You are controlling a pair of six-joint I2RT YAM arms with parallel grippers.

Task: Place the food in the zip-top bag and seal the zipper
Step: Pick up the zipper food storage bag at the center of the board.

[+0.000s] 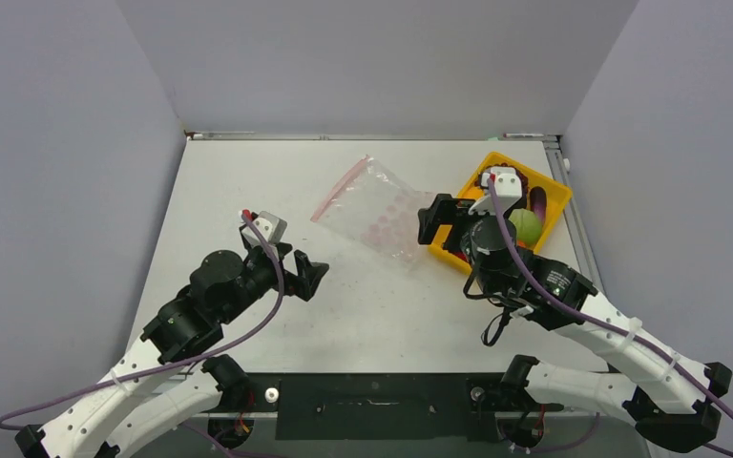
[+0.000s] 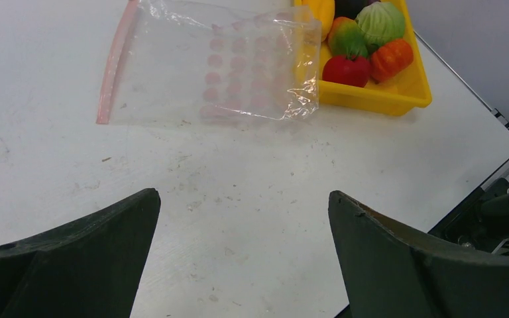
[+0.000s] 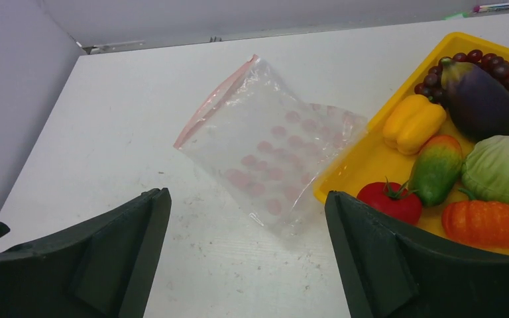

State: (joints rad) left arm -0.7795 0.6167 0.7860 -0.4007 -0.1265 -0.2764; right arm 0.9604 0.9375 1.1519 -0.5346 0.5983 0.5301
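Two sets of jaws spread wide with nothing held, left gripper [image 2: 245, 199], right gripper [image 3: 247, 195], zip-top bag [image 3: 272, 152] flat just ahead of both, zipper [image 3: 215, 101] on its left edge, food [image 3: 504, 169] in yellow tray [image 3: 378, 162] ahead-right

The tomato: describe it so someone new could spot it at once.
Find the yellow tray on the table's right side. In its corner nearest the clear bag sits the tomato: smooth, plain red, green-stalked, beside a ribbed orange pumpkin.

Yellow tray [image 2: 384, 98] at far right of white table [image 1: 248, 181]; grey walls [image 1: 363, 67] on three sides
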